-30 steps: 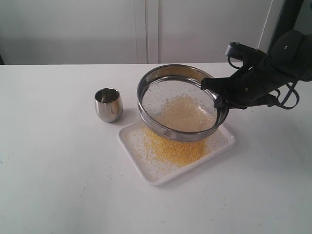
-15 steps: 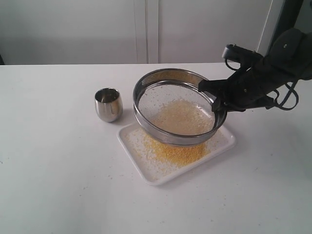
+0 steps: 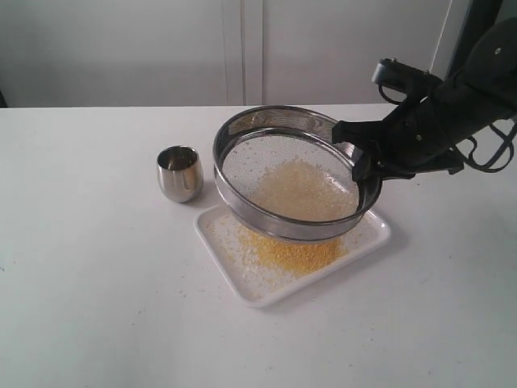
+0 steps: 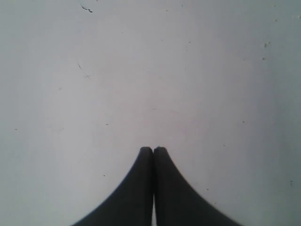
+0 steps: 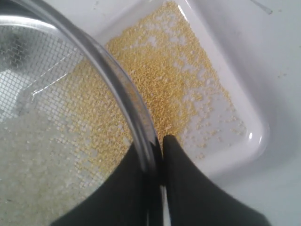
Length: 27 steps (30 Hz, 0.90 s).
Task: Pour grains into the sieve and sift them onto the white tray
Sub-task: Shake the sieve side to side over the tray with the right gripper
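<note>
The right gripper (image 3: 360, 168) is pinching the steel rim of the sieve (image 3: 283, 229). In the right wrist view its two black fingers (image 5: 181, 174) squeeze the rim, one inside and one outside. It holds the side of the sieve that is nearest the right arm.

From the gripper, the sieve sticks out to the left, toward the small steel cup (image 3: 179, 172). It looks lifted up and tipped, not flat. A pale heap of grains (image 3: 303, 190) sits in the mesh on the gripper's side.

Right under the sieve is the white tray (image 3: 242, 276). Its long way runs from the front left to the right arm's side. Yellow grains (image 3: 291, 255) lie in the middle of the tray, and a few are scattered near its edges. The sieve covers the back part of the tray. I cannot tell if its low edge touches the tray.

I think the sifting is partly done, since grains are both above and below. The next shake should keep the heap over the tray's middle, or grains may fall on the bench (image 3: 97, 283).

The left gripper (image 4: 153, 149) is pressed together and holds nothing. It is over bare bench, so the right arm is the one at the sieve.
</note>
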Tool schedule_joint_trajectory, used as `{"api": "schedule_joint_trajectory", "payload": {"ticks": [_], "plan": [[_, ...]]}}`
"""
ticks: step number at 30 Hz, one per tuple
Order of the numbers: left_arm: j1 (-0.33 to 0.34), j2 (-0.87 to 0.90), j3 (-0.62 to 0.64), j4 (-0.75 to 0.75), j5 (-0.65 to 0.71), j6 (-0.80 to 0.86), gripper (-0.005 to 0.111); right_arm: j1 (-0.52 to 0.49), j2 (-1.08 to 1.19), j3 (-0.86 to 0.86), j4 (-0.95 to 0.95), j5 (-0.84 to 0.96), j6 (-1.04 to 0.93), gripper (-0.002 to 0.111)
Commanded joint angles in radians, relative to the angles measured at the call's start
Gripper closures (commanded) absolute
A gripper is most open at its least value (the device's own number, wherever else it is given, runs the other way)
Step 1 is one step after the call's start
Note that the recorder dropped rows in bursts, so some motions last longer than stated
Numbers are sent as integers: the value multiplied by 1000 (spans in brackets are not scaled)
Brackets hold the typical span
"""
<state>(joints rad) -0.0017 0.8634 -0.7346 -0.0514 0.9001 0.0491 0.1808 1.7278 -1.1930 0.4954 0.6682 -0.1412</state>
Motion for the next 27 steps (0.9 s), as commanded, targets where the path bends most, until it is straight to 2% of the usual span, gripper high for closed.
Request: {"api": "schedule_joint_trajectory", "payload": {"ticks": [1, 5, 27], "plan": [[0, -8, 7, -3, 5, 4, 107, -3, -50, -3, 22, 76, 13, 108], [0, -8, 7, -3, 5, 4, 107, -3, -85, 2, 22, 125, 13, 108], [0, -8, 7, -3, 5, 4, 107, -3, -271, 156, -40, 115, 7, 108]]}}
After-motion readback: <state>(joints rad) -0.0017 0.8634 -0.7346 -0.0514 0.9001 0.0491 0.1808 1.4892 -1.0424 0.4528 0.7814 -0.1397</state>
